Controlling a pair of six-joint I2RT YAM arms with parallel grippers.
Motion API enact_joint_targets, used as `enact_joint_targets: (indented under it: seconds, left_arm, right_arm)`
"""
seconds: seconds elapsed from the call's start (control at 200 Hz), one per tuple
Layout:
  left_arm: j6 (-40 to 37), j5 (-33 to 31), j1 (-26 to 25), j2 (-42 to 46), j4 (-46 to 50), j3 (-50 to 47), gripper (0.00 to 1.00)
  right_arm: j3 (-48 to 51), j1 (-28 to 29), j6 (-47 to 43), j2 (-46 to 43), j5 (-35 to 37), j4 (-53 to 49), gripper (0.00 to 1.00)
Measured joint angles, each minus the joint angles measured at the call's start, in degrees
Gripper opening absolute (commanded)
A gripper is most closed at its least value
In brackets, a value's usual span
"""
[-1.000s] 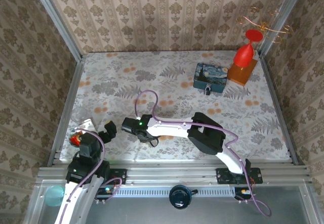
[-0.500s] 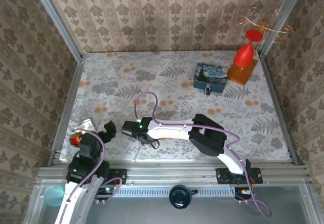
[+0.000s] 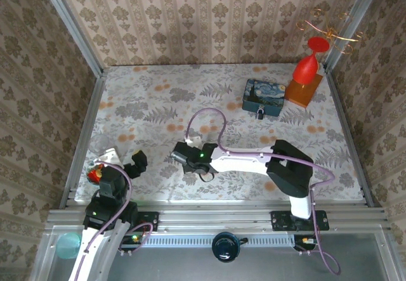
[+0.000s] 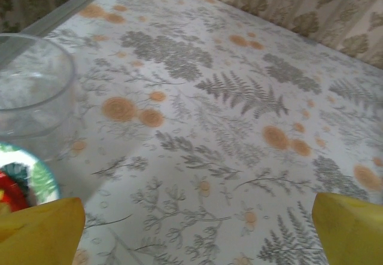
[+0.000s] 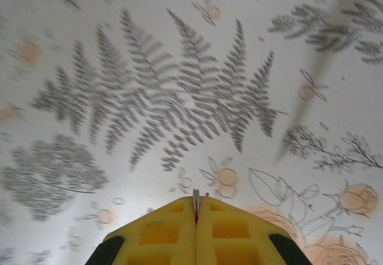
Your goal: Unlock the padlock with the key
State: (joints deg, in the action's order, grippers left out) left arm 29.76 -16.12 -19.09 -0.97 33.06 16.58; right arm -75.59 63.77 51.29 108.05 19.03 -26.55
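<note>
Between the clenched jaws of the right gripper [image 5: 195, 204] sits a key [image 5: 195, 195], the padlock [image 3: 261, 111] well apart. The left gripper [image 4: 197, 229] gapes beside a cup [image 4: 30, 91].

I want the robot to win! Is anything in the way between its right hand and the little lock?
Nothing blocks it. Between the right gripper, shut on a thin metal sliver, likely the key, and the padlock by the blue tin lies bare tablecloth. The arm's own purple cable loops there.
</note>
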Motion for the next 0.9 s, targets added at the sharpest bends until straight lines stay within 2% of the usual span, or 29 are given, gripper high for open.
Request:
enact_joint_targets:
  seconds: [0.145,0.25,0.375,0.515,0.615,0.765,0.9]
  left_arm:
    - [-1.0,9.5,0.0,-2.5,-9.7,-3.8,0.96]
    - [-1.1,16.2,-1.0,-9.3,-20.9,-6.5,0.94]
    - [-4.2,22.1,-4.6,-19.4,-33.8,-6.8,0.90]
    - [-8.1,27.9,-9.6,-30.6,-48.1,-6.6,0.80]
    - [-11.9,30.2,-15.0,-37.2,-56.9,-6.6,0.73]
    - [-20.4,31.6,-22.9,-43.1,-67.3,-6.6,0.73]
    - [-26.3,31.6,-25.2,-45.7,-73.1,-6.6,0.69]
  right_arm:
    - [3.5,-1.7,1.1,-5.0,-3.1,3.6,0.00]
    - [4.4,-3.4,2.2,-8.9,-4.5,4.5,0.00]
    - [5.6,-5.5,3.6,-15.0,-5.2,6.1,0.00]
    - [9.1,-7.9,5.8,-23.0,-6.0,9.2,0.00]
    - [11.5,-9.1,7.1,-27.2,-6.0,11.6,0.00]
    - [13.7,-9.4,8.4,-31.5,-6.0,15.5,0.00]
    - [16.8,-9.4,9.5,-33.9,-6.0,20.3,0.00]
